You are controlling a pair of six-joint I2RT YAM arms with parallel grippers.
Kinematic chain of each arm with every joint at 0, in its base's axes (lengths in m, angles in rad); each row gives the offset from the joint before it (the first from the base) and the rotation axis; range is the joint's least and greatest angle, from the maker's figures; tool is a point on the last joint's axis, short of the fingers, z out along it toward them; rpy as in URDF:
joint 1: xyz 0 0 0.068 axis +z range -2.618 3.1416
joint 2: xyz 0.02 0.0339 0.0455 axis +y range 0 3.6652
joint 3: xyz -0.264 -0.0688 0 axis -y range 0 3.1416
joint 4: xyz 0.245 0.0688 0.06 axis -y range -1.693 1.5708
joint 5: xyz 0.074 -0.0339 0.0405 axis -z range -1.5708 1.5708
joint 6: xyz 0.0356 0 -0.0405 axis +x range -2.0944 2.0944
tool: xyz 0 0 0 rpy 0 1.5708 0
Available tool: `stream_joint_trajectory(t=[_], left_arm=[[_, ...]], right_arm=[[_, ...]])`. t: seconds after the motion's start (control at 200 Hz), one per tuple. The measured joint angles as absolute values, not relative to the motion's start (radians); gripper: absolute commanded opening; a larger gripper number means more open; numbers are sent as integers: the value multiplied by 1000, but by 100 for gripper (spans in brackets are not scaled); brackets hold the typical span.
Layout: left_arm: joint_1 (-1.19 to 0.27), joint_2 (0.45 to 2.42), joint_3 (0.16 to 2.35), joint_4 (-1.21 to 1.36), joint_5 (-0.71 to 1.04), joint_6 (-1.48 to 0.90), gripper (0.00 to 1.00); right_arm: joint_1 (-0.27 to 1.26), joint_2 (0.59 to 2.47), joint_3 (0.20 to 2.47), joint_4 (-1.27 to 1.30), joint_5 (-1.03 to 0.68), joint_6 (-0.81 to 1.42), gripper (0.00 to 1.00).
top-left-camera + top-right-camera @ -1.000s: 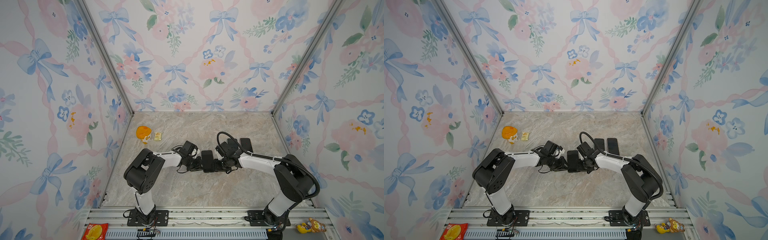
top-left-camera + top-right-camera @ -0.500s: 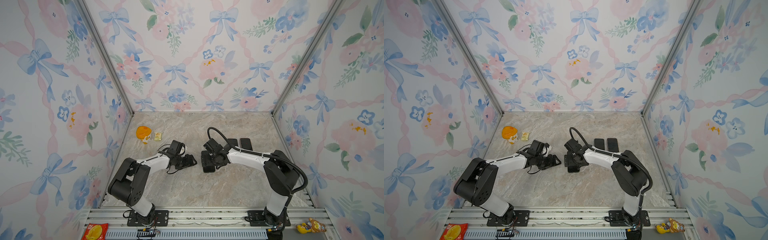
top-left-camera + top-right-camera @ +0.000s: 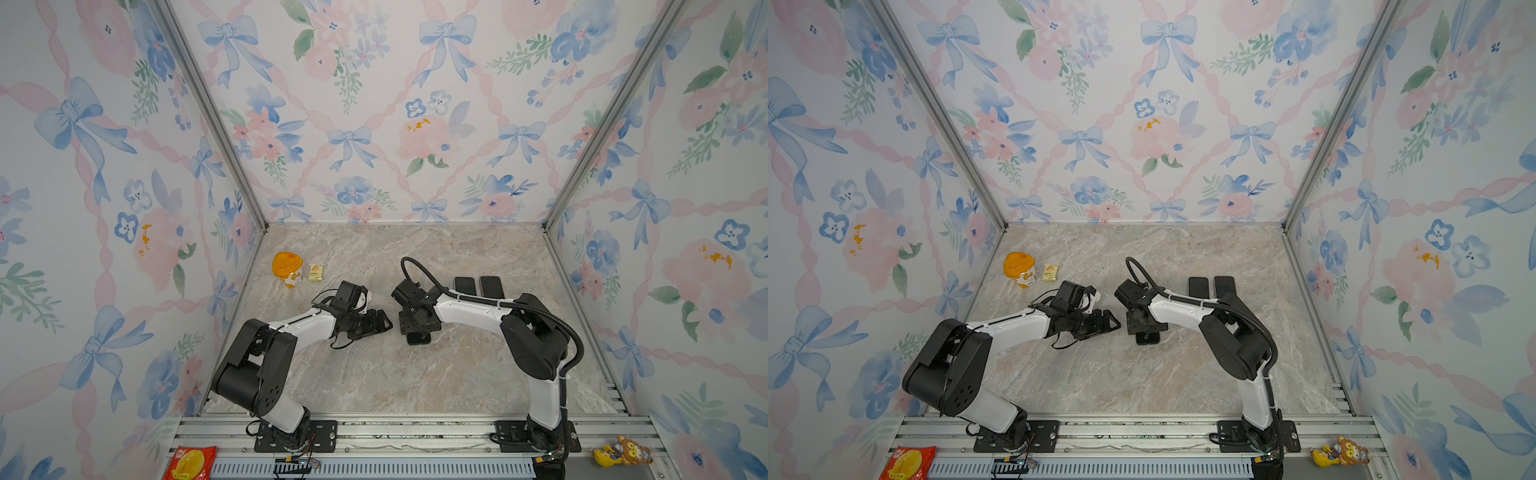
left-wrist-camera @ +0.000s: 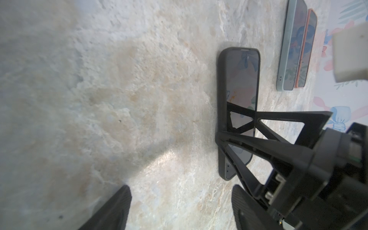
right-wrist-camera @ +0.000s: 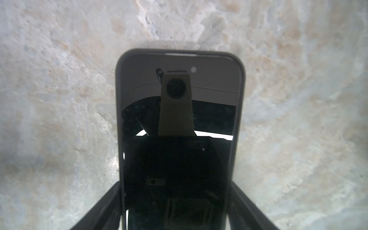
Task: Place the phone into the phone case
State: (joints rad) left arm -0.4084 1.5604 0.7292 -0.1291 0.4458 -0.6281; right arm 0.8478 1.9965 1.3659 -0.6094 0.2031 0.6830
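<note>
The phone lies screen up on the marble table, seated in its black phone case. In both top views only its near end shows from under my right gripper. That gripper straddles the phone's width, and its fingers rest against the case's two long sides. The left wrist view shows the same hold on the phone. My left gripper hovers just left of the phone, open, with only table between its fingers.
Two more cased phones lie side by side at the back right, one teal and one orange. An orange-lidded cup and a small packet stand at the back left.
My left gripper has opened and drawn back to the left, off the phone. My right gripper has shifted left over the phone, opened wide, then narrowed onto the case's sides.
</note>
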Motion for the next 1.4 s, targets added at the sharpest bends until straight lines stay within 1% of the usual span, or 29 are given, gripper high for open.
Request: stream_joint_trajectory(t=[0.225, 0.4, 0.56, 0.71, 0.84, 1.075, 1.155, 1.26, 1.4], left_arm=[[-408, 1562, 733, -132, 446, -628, 81], [-408, 1568, 740, -138, 445, -628, 81], [-408, 1588, 766, -148, 445, -628, 81], [-408, 1600, 780, -152, 445, -628, 81], [-408, 1601, 781, -155, 445, -628, 81], [-408, 1601, 781, -155, 445, -628, 81], [-408, 1601, 782, -155, 445, -628, 81], [-408, 1601, 782, -155, 445, -628, 82], [-408, 1601, 782, -155, 445, -627, 82]], right_arm=[[809, 2003, 1394, -655, 237, 642, 62], [686, 2009, 1422, -662, 242, 589, 61], [589, 2065, 1502, -659, 232, 557, 61], [566, 2131, 1585, -662, 212, 541, 62], [566, 2145, 1604, -663, 186, 536, 63], [570, 2146, 1604, -668, 170, 530, 68], [570, 2146, 1604, -668, 169, 530, 73], [570, 2146, 1605, -673, 163, 522, 83], [573, 2146, 1617, -694, 153, 506, 85]])
